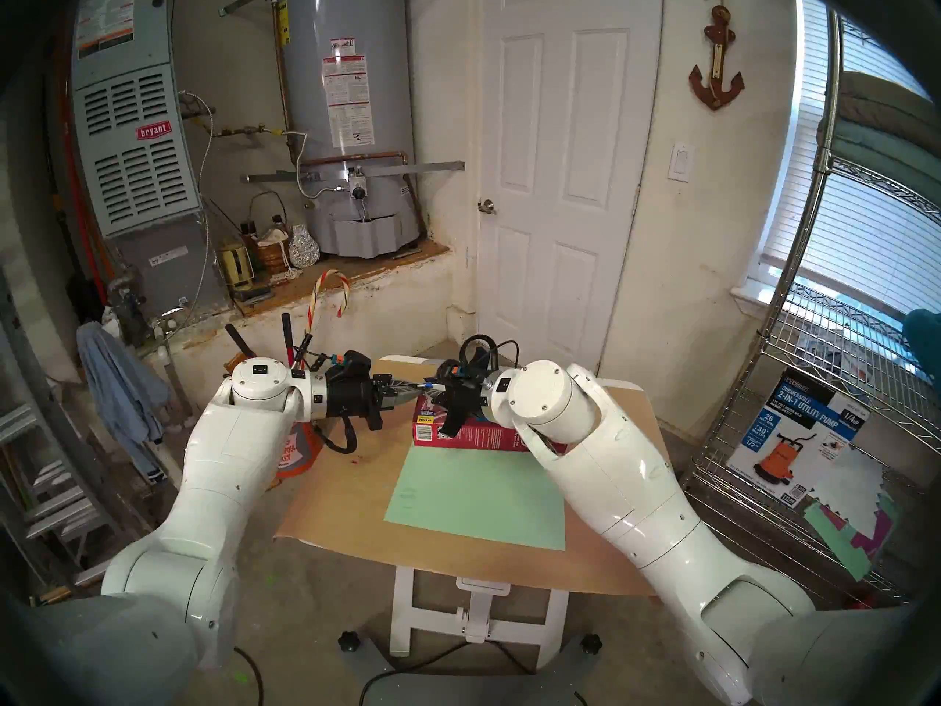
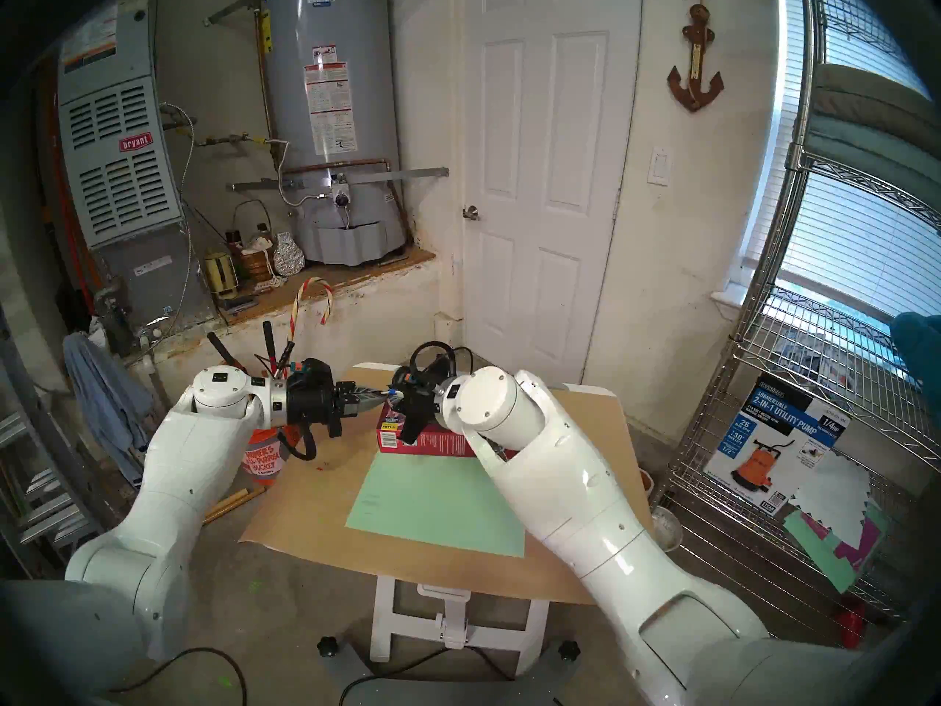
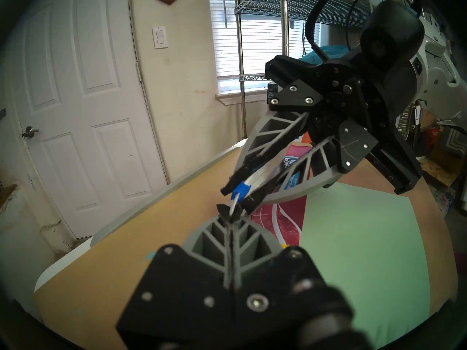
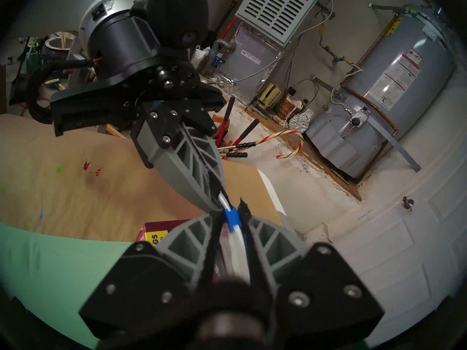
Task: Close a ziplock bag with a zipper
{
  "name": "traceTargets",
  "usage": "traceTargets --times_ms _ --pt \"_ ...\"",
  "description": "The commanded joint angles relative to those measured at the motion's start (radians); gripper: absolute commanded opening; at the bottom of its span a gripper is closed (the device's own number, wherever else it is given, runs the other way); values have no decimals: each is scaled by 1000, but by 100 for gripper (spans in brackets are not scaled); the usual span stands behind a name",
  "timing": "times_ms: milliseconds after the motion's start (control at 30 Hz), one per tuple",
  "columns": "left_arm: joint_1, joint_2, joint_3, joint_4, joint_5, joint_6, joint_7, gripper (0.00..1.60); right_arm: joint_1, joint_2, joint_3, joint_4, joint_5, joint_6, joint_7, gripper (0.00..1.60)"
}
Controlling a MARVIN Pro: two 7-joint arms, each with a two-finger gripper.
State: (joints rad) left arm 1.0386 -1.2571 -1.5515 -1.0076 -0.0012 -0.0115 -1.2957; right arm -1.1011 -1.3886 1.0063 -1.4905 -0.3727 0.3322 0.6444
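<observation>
The ziplock bag [image 4: 235,241] is clear with a whitish top band and is stretched in the air between my two grippers, above the red box [image 1: 473,437]. My left gripper [image 3: 230,211] is shut on the bag's end, where the white track pokes out of its tips. The zipper [image 4: 231,217], a small blue slider, sits right beside that end, also visible as the blue zipper [image 3: 240,191]. My right gripper [image 4: 230,210] straddles the slider with its jaws a narrow gap apart, the pads close on both sides. In the head view both grippers meet at the zipper [image 1: 429,384].
The red box lies on a table covered in brown paper [image 1: 346,486], behind a green sheet [image 1: 473,491]. An orange bucket [image 2: 262,460] with tools stands left of the table. A wire shelf [image 1: 814,384] stands on the right.
</observation>
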Motion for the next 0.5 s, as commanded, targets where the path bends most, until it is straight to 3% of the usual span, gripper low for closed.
traceTargets --times_ms 0,100,167,467 --pt "-22 -3 -3 -10 -3 4 2 0 19 -13 2 -10 0 -14 -9 41" --pt "-21 -4 -4 -9 -2 3 4 0 16 -10 4 -11 2 -15 -9 26" --pt "-20 -5 -6 -9 -1 1 7 0 14 -3 3 -14 0 -24 -10 0" --pt "-9 -7 -20 -26 -7 5 14 0 3 12 11 -13 5 -56 -15 0"
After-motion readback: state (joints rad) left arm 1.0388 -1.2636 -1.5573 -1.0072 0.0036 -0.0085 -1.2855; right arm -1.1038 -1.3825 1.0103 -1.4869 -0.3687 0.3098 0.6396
